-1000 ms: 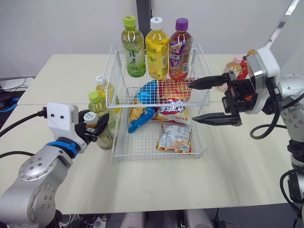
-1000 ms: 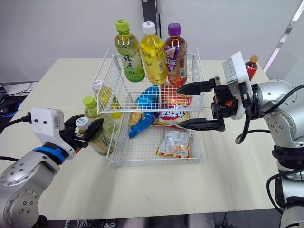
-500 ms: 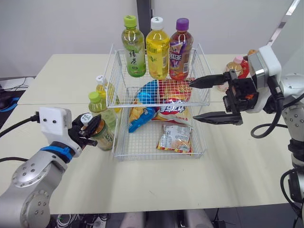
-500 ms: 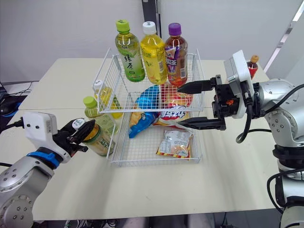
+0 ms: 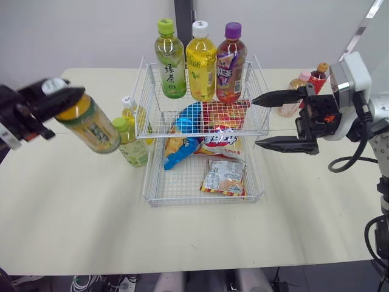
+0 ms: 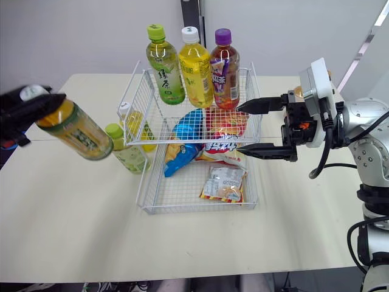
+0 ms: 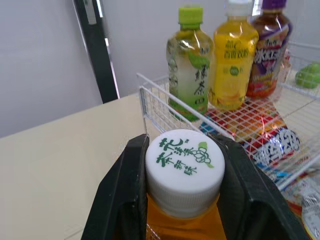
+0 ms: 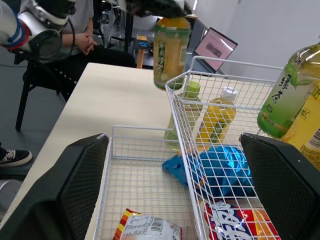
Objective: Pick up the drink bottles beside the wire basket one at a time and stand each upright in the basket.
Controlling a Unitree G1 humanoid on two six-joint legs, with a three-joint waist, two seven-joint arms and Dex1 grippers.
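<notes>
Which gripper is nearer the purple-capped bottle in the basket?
Right. The right gripper hangs open beside the basket's right edge, just in front of the purple-capped bottle. The left gripper is far off at the table's left, shut on a tea bottle.

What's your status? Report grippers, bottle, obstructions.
Left gripper shut on white-capped tea bottle, airborne, tilted, left of wire basket. Right gripper open at basket's right side. Three bottles stand in upper tier.

You're working in an office-like lab: a person (image 8: pixel 86 29) is sitting beside the pale table (image 8: pixel 112 95) (a laptop (image 8: pixel 215 48) is standing open nearby).
</notes>
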